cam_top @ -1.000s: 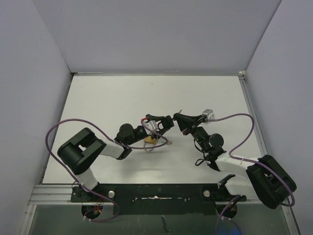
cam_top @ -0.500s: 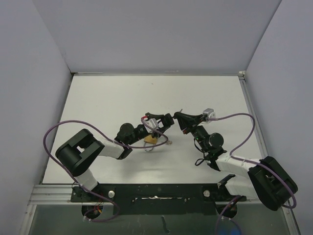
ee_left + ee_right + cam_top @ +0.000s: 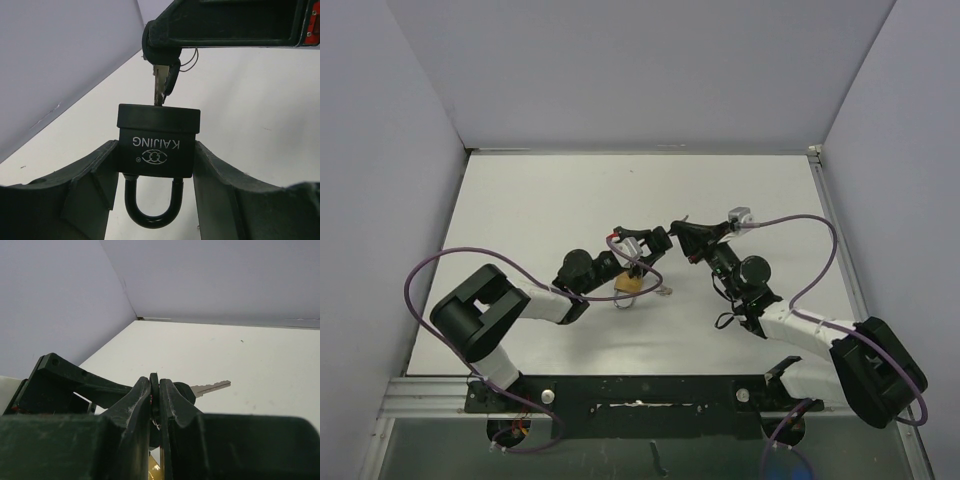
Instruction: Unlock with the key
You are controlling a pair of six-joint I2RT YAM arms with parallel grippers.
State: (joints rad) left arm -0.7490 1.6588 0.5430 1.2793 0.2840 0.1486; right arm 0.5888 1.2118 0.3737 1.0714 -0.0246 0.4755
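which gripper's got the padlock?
The left gripper: the black KAIJING padlock sits clamped between its fingers. The right gripper pinches only the key, whose tip meets the padlock's top.

— What colour is the padlock [image 3: 156, 145]?
— Black, shackle too, with white lettering and a white emblem of linked rings.
— And the key [image 3: 159, 87]?
— Silver blade, black head.
— The rest?
— White worktop [image 3: 550, 200], pale lilac-grey walls [image 3: 640, 70], purple cable [image 3: 407, 292].

Laboratory test cell: bare white table [image 3: 550, 200] enclosed by plain panels [image 3: 640, 70], metal mounting rail [image 3: 420, 403] along its near edge.
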